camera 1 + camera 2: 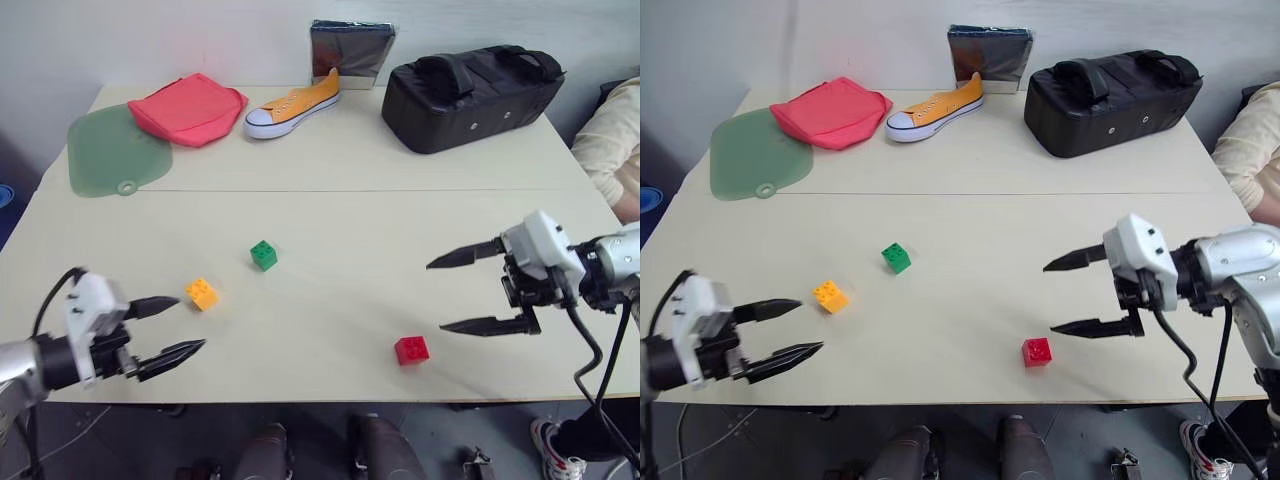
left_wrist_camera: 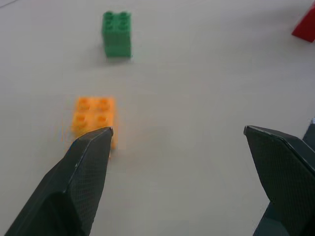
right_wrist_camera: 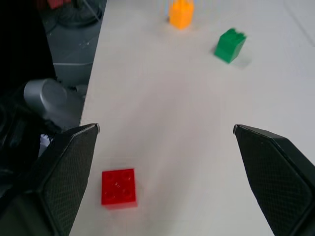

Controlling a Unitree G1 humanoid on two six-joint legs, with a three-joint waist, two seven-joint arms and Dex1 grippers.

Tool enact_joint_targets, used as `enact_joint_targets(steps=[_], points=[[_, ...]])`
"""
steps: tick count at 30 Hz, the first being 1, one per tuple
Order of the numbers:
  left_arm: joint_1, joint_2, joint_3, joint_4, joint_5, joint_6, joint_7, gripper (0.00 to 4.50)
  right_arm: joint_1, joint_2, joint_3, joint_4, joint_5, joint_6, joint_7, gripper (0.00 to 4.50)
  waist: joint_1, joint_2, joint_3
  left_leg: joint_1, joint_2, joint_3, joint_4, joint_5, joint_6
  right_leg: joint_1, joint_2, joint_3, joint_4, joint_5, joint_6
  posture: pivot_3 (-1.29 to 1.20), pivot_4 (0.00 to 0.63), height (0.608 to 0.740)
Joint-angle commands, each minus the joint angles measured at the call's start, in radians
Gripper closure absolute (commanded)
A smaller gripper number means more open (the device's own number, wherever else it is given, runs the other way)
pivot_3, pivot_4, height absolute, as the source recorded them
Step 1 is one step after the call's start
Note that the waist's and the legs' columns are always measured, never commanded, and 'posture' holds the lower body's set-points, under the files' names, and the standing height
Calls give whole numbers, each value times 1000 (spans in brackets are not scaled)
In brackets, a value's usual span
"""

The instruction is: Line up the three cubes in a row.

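Pale cream bench (image 1: 330,170) with a seam across its middle, plain white wall (image 1: 200,40) behind, dark grey floor (image 1: 110,440) below its near edge

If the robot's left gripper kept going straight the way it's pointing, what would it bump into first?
Probably the orange cube. The left gripper points across the table with its jaws open, and that cube sits just past the tips, slightly off to one side, so it might brush by.
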Motion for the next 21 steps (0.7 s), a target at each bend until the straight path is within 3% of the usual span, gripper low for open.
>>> enact_joint_targets(steps=[1, 7, 12, 18, 21], points=[[81, -5, 86, 57, 63, -88, -24, 0, -75, 35, -2, 35, 38, 41, -31, 22, 4, 0, 0, 0, 0, 0, 0, -1, 1, 0, 0, 0, 0, 0, 0, 0, 150, 740], [122, -8, 100, 147, 96, -177, -43, 0, -109, 52, 18, 61, 21, 43, -32, 22, 4, 0, 0, -1, -1, 0, -1, -4, 4, 0, -2, -1, -3, 0, -1, 0, 150, 740], [-88, 82, -58, 130, 126, -147, 40, 0, -112, 71, 23, 46, 9, 34, -67, 22, 8, 0, 0, -1, -1, -1, -1, -4, 4, 1, -2, -2, -3, 0, 0, 0, 150, 740], [-571, 213, -456, 143, 126, 96, 97, 0, -84, 96, 31, -6, -19, 18, -122, 22, 3, 0, 0, -2, -1, -1, -2, -1, 1, -1, -2, -1, -2, 1, 1, 0, 150, 740], [-887, 133, -686, 275, 230, 256, 205, 0, -57, 102, 20, -32, -13, 23, -137, 22, 5, 0, 0, -3, -2, 0, -1, -1, 1, -1, -1, -1, 1, 1, 2, 0, 150, 740]])
